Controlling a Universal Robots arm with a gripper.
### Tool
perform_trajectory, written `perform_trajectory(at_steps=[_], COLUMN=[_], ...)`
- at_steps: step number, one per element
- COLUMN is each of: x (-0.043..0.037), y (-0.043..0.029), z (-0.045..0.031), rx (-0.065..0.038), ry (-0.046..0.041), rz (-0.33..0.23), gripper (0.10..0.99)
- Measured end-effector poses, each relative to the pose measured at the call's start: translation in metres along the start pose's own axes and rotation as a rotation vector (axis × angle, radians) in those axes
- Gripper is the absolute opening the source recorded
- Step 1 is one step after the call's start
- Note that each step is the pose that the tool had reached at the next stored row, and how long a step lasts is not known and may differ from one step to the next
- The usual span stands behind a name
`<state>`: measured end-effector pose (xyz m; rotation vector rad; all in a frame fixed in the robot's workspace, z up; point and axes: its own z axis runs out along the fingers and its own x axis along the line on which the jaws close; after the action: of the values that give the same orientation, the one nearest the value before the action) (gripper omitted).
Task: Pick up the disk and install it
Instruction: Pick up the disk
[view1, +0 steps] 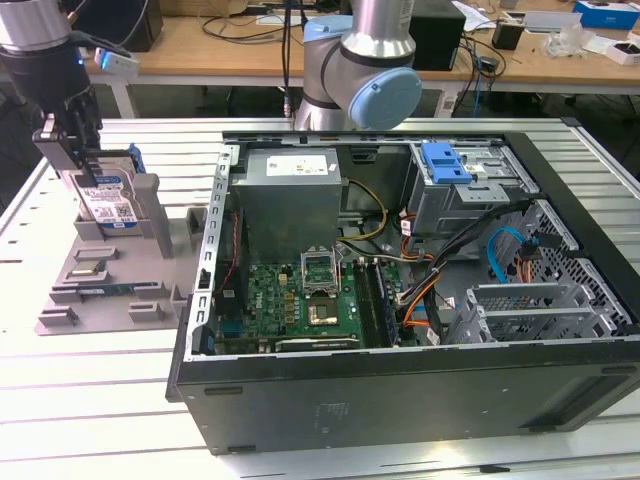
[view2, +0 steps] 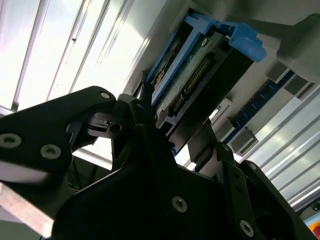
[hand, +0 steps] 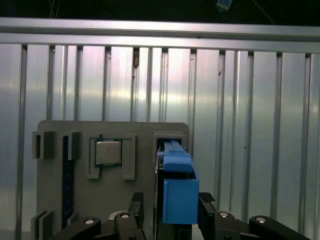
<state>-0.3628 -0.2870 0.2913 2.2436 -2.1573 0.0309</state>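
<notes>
- A ribbed metal table (view1: 100, 400) carries the work, with wooden desks (view1: 200, 50) and loose cables behind it at twelve o'clock.
- The disk (view1: 108, 200) stands on edge in a slot of the grey stand (view1: 100, 290). Its flat labelled face is upright and its blue frame runs round the edges.
- The gripper (view1: 75, 150) hangs at the disk's top edge, so the disk lies straight toward six o'clock from it in the exterior view.
- In the first wrist view the gripper (hand: 172, 210) straddles the thin blue edge of the disk (hand: 177, 185), with the disk's flat sides facing its two halves.
- The gripper is not clamped on the disk, only set around it; the disk sits in its slot, not lifted.
- A processor chip (hand: 108, 152) lies in another pocket of the stand, just beside the disk.
- The open computer case (view1: 400, 400) sits at three o'clock from the stand, its blue latch (view1: 445, 165) near the far wall.
</notes>
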Motion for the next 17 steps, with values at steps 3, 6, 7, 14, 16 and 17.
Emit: perform_trajectory(at_steps=[3,6,7,14,16,17], x=[-0.0005,-0.0035,-0.0063,-0.0086,-0.0086,-0.0086], y=[0.0009,0.0017,0.0016,0.0044,0.0044,0.0045], z=[0.0031,0.0039,0.0038,0.0042,0.0041,0.0041], rx=[0.0,0.0,0.0,0.0,0.0,0.0], ry=[0.0013,0.0017,0.0017,0.0024,0.0031,0.0034], rz=[0.0,0.0,0.0,0.0,0.0,0.0], gripper=[0.541,0.541,0.541,0.541,0.541,0.541])
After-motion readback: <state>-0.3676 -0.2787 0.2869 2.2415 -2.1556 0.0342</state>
